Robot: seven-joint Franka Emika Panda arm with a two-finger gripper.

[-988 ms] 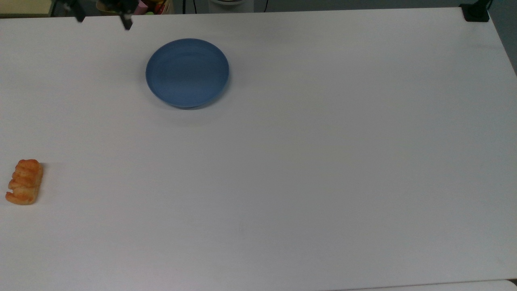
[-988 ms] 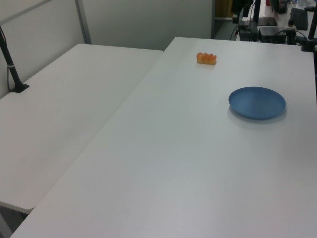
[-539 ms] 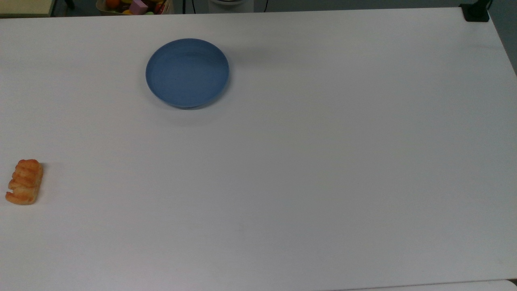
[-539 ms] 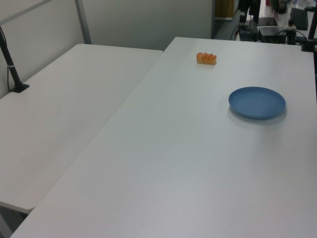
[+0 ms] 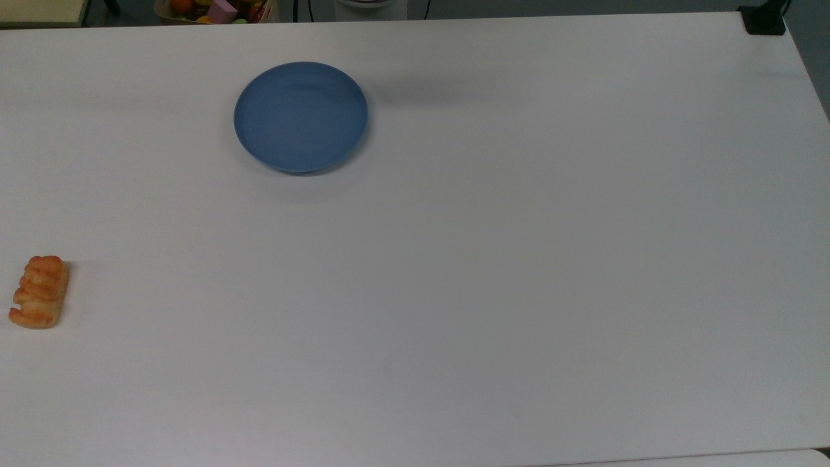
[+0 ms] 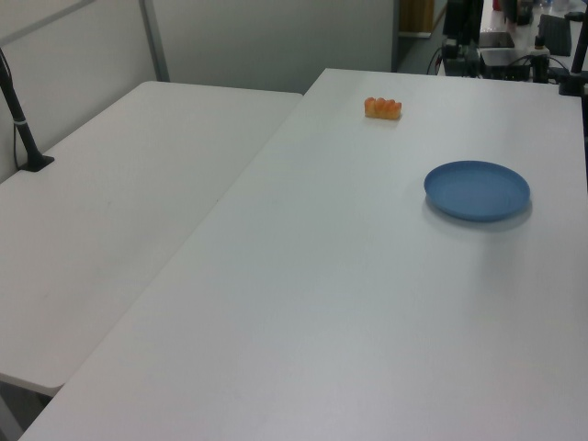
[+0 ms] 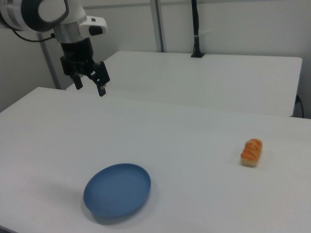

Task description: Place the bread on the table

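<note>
In the top view, the bread (image 5: pixel 39 292) lies flat on the table (image 5: pixel 493 272) at the top view's far left edge, its long axis running near to far. The blue plate (image 5: pixel 301 117) sits well apart from it, toward the far side, bare inside. A box of colourful toys (image 5: pixel 217 9) peeks past the far edge, and a black clamp (image 5: pixel 764 19) grips the far right corner.

In the left view, the bread (image 6: pixel 383 108) rests near the table's (image 6: pixel 349 303) far end, with the plate (image 6: pixel 477 190) nearer and to the left view's right. A second white table (image 6: pixel 110 211) adjoins on the left view's left.

In the right view, the gripper (image 7: pixel 90 83) hangs above the table's (image 7: pixel 184 145) far left part, fingers spread and holding nothing. The plate (image 7: pixel 117 190) lies near, the bread (image 7: pixel 251 152) off to the right view's right.
</note>
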